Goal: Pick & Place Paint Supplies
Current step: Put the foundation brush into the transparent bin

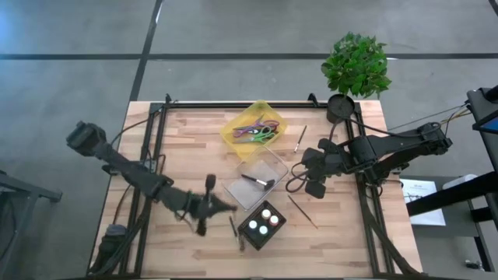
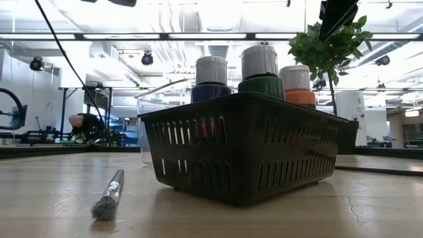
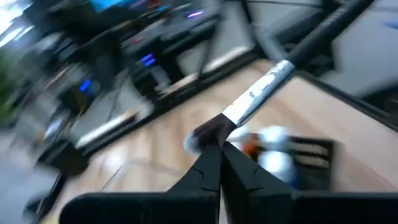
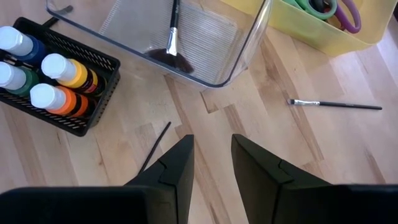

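My left gripper [image 1: 208, 202] is left of the black basket [image 1: 262, 224] and is shut on a dark-handled brush [image 3: 261, 93] with a silver ferrule. The basket holds several white-capped paint bottles [image 4: 53, 98], which stand upright [image 2: 261, 66]. A clear container [image 1: 257, 180] holds another brush [image 4: 173, 37], lying flat on its floor. Loose brushes lie flat on the table [image 1: 302, 210], [image 1: 300, 138], [image 2: 109, 195]. My right gripper [image 4: 211, 158] is open and hovers over bare wood right of the clear container; a thin brush [image 4: 155, 144] lies near its fingers. My left gripper pinches the brush between its two fingertips at the bristle end [image 3: 208, 132], just below the ferrule. The handle sticks out past the fingertips, away from the wrist. In the high view the brush [image 1: 209, 185] stands clear of the table, pointing toward the near edge.
A yellow bin [image 1: 253, 128] at the far middle holds scissors [image 4: 329, 9]. A potted plant [image 1: 354, 66] stands at the far right corner. Bare wood lies at the near right [image 1: 334, 241] and far left of the table.
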`<state>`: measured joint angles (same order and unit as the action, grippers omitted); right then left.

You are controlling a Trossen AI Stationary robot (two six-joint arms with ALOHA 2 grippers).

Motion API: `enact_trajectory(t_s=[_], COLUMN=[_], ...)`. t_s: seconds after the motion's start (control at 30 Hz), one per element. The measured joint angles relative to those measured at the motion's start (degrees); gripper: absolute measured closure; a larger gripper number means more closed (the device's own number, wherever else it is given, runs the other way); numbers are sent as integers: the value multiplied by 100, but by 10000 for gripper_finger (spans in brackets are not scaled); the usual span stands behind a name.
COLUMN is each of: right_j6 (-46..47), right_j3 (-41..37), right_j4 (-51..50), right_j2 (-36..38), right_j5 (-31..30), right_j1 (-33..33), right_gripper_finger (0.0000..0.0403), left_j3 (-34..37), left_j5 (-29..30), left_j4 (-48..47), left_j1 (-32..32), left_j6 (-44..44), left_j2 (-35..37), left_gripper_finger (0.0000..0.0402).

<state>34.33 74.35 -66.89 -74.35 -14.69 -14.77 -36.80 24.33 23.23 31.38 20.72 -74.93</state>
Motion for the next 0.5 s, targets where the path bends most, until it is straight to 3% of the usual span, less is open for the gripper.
enact_trajectory(t_s=[0.1,0.23,0.37,0.5], right_j6=[0,0,0,-4], right_j3=[0,0,0,0], right_j4=[0,-1,-2,-2], right_j2=[0,0,0,0], right_j5=[-8,-8,-5,-5], right_j1=[-1,-2,-2,-1], right_gripper_finger=[296,296,296,296], left_j3=[0,7,7,7], left_j5=[401,430,220,-373], left_j4=[93,70,-45,-218], left_j1=[-477,-1176,-1742,-2116], left_j6=[-908,-1608,-2592,-3448], left_j2=[-73,-132,-132,-132], left_gripper_finger=[401,401,401,401])
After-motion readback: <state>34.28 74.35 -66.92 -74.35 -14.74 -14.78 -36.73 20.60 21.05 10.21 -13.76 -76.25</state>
